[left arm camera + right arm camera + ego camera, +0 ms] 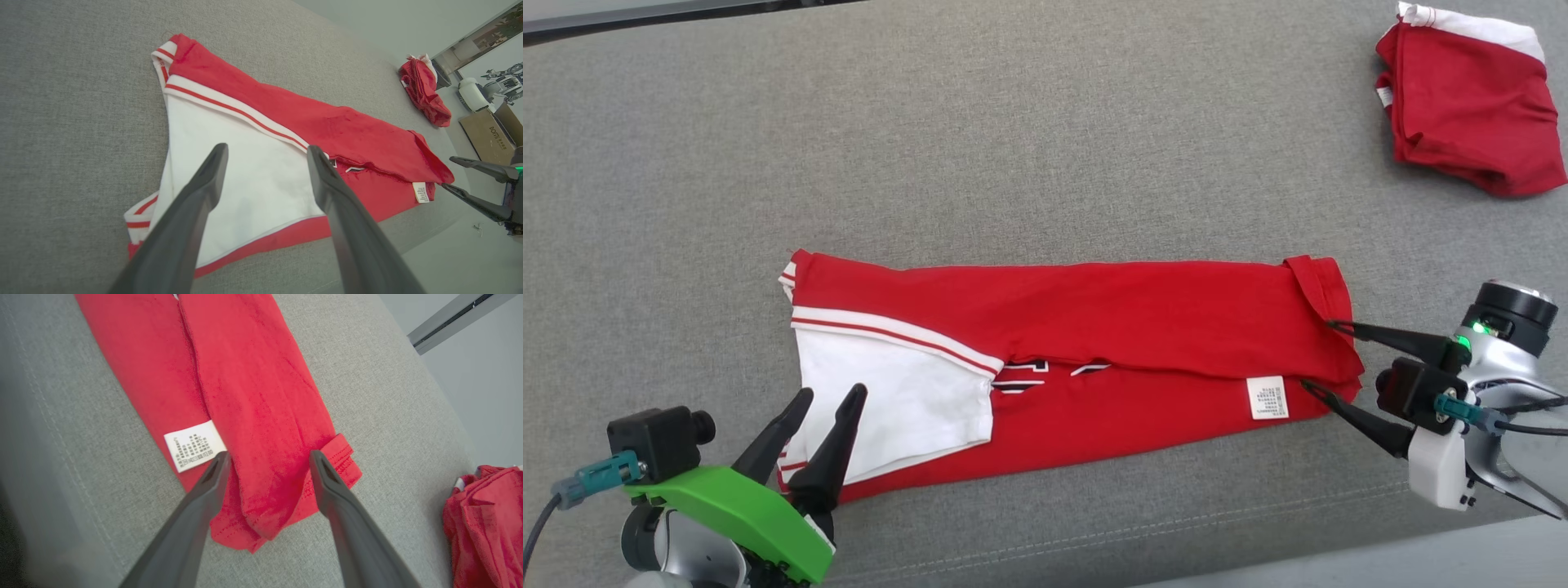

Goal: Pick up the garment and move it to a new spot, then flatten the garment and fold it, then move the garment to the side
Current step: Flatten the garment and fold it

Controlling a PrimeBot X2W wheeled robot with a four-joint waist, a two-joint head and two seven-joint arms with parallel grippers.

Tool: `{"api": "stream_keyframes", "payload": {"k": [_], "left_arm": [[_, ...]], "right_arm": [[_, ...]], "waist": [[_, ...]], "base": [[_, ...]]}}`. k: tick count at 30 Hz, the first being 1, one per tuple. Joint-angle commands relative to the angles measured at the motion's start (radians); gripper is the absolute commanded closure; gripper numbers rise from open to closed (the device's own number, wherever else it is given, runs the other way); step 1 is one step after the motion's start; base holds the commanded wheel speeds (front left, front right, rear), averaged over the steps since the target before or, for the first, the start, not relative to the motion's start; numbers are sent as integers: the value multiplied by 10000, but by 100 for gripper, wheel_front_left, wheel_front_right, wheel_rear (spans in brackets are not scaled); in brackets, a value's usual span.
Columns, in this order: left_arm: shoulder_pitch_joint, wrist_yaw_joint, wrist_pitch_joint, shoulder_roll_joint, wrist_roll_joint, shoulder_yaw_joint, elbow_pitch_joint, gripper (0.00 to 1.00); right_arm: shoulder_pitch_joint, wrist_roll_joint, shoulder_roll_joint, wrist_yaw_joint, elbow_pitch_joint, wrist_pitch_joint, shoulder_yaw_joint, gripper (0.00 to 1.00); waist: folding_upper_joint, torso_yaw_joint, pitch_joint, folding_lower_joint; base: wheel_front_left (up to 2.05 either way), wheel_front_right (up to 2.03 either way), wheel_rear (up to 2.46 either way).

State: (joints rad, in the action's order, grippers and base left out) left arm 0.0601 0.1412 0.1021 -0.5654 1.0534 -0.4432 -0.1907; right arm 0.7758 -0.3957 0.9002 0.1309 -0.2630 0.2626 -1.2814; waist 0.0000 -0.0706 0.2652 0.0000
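The garment (1094, 327) is a red shirt with white sleeve panels and red-striped trim, folded into a long band across the grey cushion; a white care label (1267, 398) shows near its right end. My left gripper (831, 394) stands open over the white sleeve (253, 183) at the band's left end, with nothing between its fingers. At the right end my right gripper (1321, 355) is open too, its tips straddling the red hem (269, 506) beside the label (195, 446). In the left wrist view the right gripper (446, 173) shows past the garment (347, 134).
A second red-and-white garment (1470, 98) lies bunched at the far right corner of the grey cushion (1013, 147), apart from the folded one. The cushion's front edge with its seam (1176, 523) runs on the near side of the folded garment. A cardboard box (488, 134) stands beyond the cushion.
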Motion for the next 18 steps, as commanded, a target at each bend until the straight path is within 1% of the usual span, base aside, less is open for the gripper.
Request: {"api": "stream_keyframes", "payload": {"k": [1,3,6,9,13,18], "left_arm": [[-150,77,-159,103,-150,5,-64,0],[-171,91,-243,137,-196,-2,-91,0],[-259,161,-517,233,-353,13,-121,0],[-331,290,-812,349,-491,59,-167,0],[-382,431,-1116,475,-760,-3,-239,0],[-325,567,-1339,642,-1077,-193,-213,0]], "right_arm": [[-328,-132,158,-5,-20,33,-12,0],[-446,-167,212,-5,-43,34,-12,0],[-698,-672,275,-5,-64,36,14,0],[-951,-1111,330,-5,-78,37,327,0],[-1274,-1762,261,-6,-119,37,1019,0],[-1689,-2532,-99,-5,-490,36,2142,0]], "waist": [[0,-48,-96,0],[0,-71,-138,0],[0,-163,-286,0],[0,-266,-467,0],[0,-332,-754,0],[0,-253,-1220,0]], "base": [[0,0,0],[0,0,0],[0,0,0],[0,0,0],[0,0,0],[0,0,0]]}}
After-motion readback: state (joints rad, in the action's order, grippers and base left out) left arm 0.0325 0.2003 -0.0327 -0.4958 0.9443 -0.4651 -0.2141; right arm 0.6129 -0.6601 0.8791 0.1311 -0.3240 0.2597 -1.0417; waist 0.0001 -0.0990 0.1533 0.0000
